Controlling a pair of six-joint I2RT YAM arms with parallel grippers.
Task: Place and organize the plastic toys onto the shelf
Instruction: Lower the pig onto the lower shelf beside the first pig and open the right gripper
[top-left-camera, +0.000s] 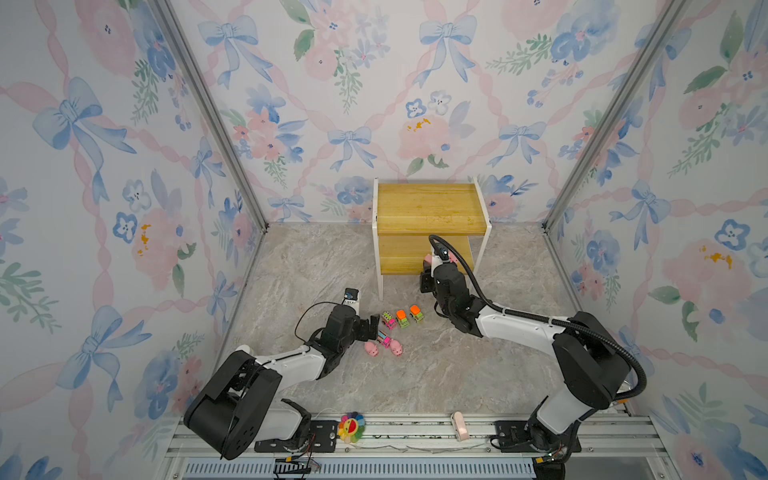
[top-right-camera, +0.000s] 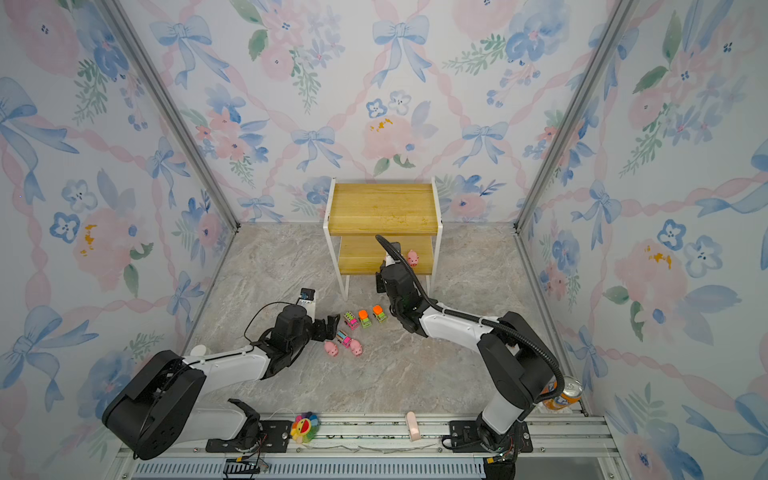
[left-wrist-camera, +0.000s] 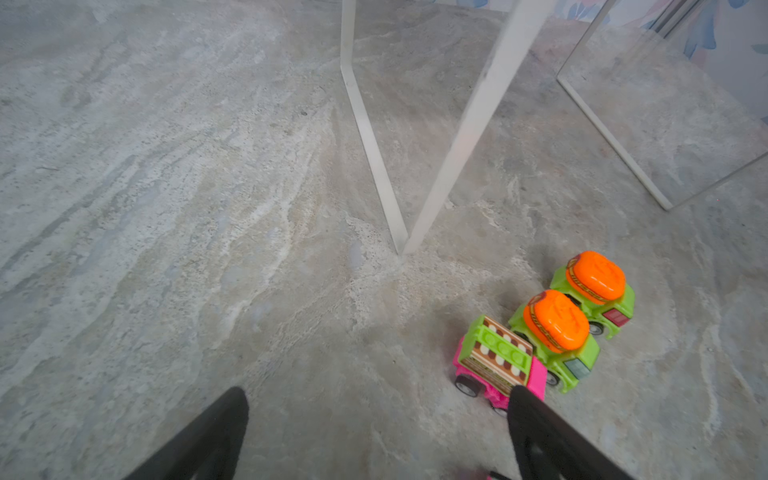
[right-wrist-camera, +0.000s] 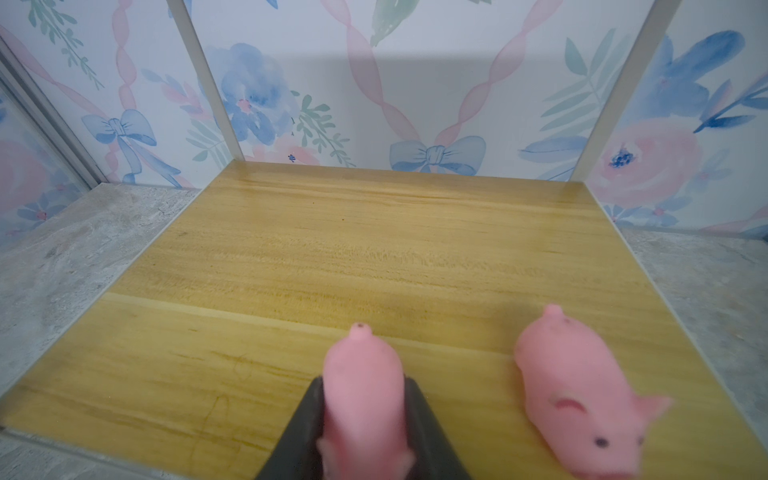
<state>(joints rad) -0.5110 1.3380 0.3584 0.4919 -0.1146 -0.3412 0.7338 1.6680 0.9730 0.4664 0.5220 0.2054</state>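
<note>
**Both top views:** The shelf (top-left-camera: 430, 208) (top-right-camera: 384, 208) stands at the back of the marble-look counter (top-left-camera: 478, 374) (top-right-camera: 415, 374), against flowered wallpaper. The right gripper (top-left-camera: 431, 262) reaches over the shelf's lower board (top-left-camera: 399, 257) (top-right-camera: 361, 255), its jaws narrowed on a held pig (top-left-camera: 427, 258). A second pig (top-right-camera: 412, 257) stands on that board, just to the right.

In front of the shelf, a pink truck (top-left-camera: 388, 321) (top-right-camera: 351, 321), a middle green truck (top-left-camera: 402, 318) (top-right-camera: 365, 319) and an end green truck (top-left-camera: 416, 314) (top-right-camera: 379, 314) sit in a row. Nearer the camera, another pink truck (top-left-camera: 383, 338) lies between two counter pigs (top-left-camera: 372, 349). The left gripper (top-left-camera: 374, 326) (top-right-camera: 331, 325) hangs just left of this group with its jaws apart. A rainbow flower toy (top-left-camera: 351, 427) rests on the front rail, and an orange can (top-right-camera: 567, 395) stands behind the right arm.

**Left wrist view:** The left gripper's black fingers (left-wrist-camera: 224, 432) are spread wide over bare counter, gripping nothing. One fingertip overlaps the pink truck's edge, and contact cannot be judged. The three trucks sit side by side, with a white shelf leg (left-wrist-camera: 457, 137) beyond them.

**Right wrist view:** Dark fingers (right-wrist-camera: 305, 419) clamp the held pig's flanks over the lower board. Whether the pig touches the wood cannot be told. The second pig stands close beside it without touching, facing the camera.
</note>
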